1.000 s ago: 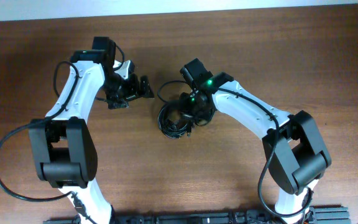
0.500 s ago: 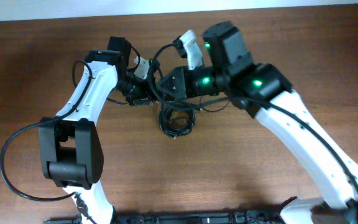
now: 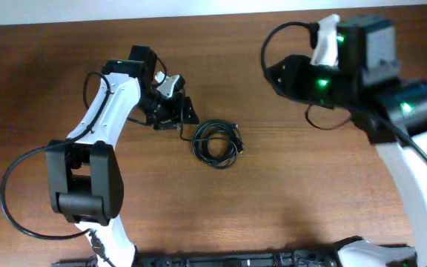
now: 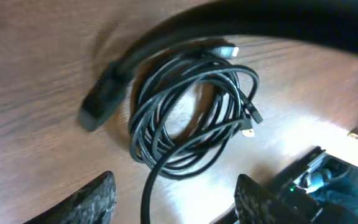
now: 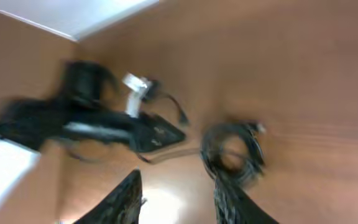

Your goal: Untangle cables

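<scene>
A brown wooden table (image 3: 310,193) is seen under both arms. The right arm (image 3: 399,148) is held high above the table, close to the overhead camera and well apart from the cables, up and to their right. The left arm (image 3: 106,111) is stretched over the table from the left, and its end is brought near the upper left of the cables.

The cables (image 3: 199,146) are laid flat on the wood as one small round bundle of thin black loops, near the middle of the table. A single loose strand (image 4: 151,180) is led out of the bundle toward the left gripper (image 4: 176,186), and it is seen passing between the two fingers (image 4: 95,199). These fingers are spread wide and nothing is clamped by them. Whether the strand is touched by either finger cannot be told.

In the blurred right wrist view, the right gripper (image 5: 178,180) is shown with its jaws parted and nothing between them, the bundle lying far below.

A thick black wire (image 4: 123,68), out of focus, is seen arching over the far side of the bundle. Small plug ends (image 4: 249,132) are seen at the right edge of the bundle.
</scene>
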Controlling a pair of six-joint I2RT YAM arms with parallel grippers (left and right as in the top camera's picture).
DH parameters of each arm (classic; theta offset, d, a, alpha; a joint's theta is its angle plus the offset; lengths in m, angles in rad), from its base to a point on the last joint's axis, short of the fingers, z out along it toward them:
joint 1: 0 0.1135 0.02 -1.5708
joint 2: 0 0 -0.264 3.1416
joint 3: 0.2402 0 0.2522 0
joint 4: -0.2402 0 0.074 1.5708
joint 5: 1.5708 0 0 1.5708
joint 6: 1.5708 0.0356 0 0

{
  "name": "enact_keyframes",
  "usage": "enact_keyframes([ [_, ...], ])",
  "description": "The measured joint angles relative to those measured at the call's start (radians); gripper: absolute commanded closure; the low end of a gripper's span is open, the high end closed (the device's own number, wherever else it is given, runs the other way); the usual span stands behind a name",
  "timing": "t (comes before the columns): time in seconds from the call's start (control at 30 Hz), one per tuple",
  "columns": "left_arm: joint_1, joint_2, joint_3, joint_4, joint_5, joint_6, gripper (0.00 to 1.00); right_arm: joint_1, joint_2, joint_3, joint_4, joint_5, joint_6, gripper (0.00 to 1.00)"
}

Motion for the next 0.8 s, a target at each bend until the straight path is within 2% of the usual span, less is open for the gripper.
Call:
enact_keyframes([
  [0.03,0.007,0.000,0.000,-0.016,0.037,0.000,0.46,0.016,0.068,0.002,-0.053,-0.002,-0.054,0.50],
  [0.1,0.060,0.000,0.001,-0.046,0.214,0.000,0.50,0.072,0.237,0.000,-0.061,-0.045,-0.177,0.38],
  [0.13,0.091,0.000,0.002,-0.047,0.294,-0.013,0.51,0.119,0.330,-0.001,-0.022,-0.064,-0.243,0.27],
  [0.2,0.170,0.000,0.002,-0.051,0.380,-0.134,0.47,0.176,0.417,-0.004,0.038,-0.083,-0.294,0.21],
  [0.23,0.197,0.000,0.002,-0.054,0.402,-0.217,0.41,0.198,0.449,-0.004,0.065,-0.091,-0.310,0.16],
  [0.3,0.253,0.000,0.002,-0.050,0.409,-0.294,0.38,0.204,0.464,-0.004,0.080,-0.100,-0.321,0.12],
  [0.33,0.266,0.000,0.002,-0.047,0.365,-0.315,0.38,0.204,0.464,-0.004,0.093,-0.116,-0.322,0.07],
  [0.37,0.270,0.000,0.002,-0.047,0.303,-0.328,0.36,0.204,0.464,-0.004,0.100,-0.120,-0.322,0.08],
  [0.4,0.272,0.000,0.002,-0.047,0.189,-0.342,0.41,0.204,0.464,-0.004,0.117,-0.114,-0.321,0.08],
  [0.43,0.272,0.000,0.002,-0.046,0.120,-0.344,0.41,0.204,0.464,-0.005,0.138,-0.097,-0.322,0.08],
  [0.47,0.264,0.000,0.003,-0.034,-0.006,-0.354,0.29,0.206,0.465,-0.010,0.182,-0.064,-0.322,0.03],
  [0.5,0.261,0.000,0.003,-0.026,-0.089,-0.382,0.26,0.208,0.469,-0.014,0.197,-0.043,-0.321,0.02],
  [0.53,0.266,0.000,0.004,-0.018,-0.170,-0.437,0.11,0.213,0.483,-0.014,0.211,-0.028,-0.327,0.01],
  [0.57,0.290,0.000,0.004,-0.018,-0.233,-0.495,0.00,0.227,0.516,-0.017,0.233,-0.012,-0.327,0.01],
  [0.6,0.335,0.000,0.004,-0.018,-0.278,-0.541,0.01,0.248,0.565,-0.018,0.274,0.014,-0.330,0.01],
  [0.67,0.381,0.000,0.005,-0.026,-0.315,-0.572,0.01,0.299,0.660,-0.024,0.373,0.064,-0.384,0.02],
  [0.7,0.383,0.000,0.005,-0.027,-0.322,-0.578,0.01,0.326,0.695,-0.025,0.406,0.101,-0.402,0.10],
  [0.73,0.380,0.000,0.005,-0.027,-0.330,-0.581,0.01,0.357,0.722,-0.027,0.439,0.136,-0.431,0.23],
  [0.77,0.380,0.000,0.005,-0.021,-0.333,-0.583,0.01,0.383,0.726,-0.028,0.461,0.162,-0.449,0.48],
  [0.8,0.380,0.000,0.005,-0.020,-0.333,-0.584,0.01,0.389,0.728,-0.028,0.475,0.181,-0.453,0.60],
])
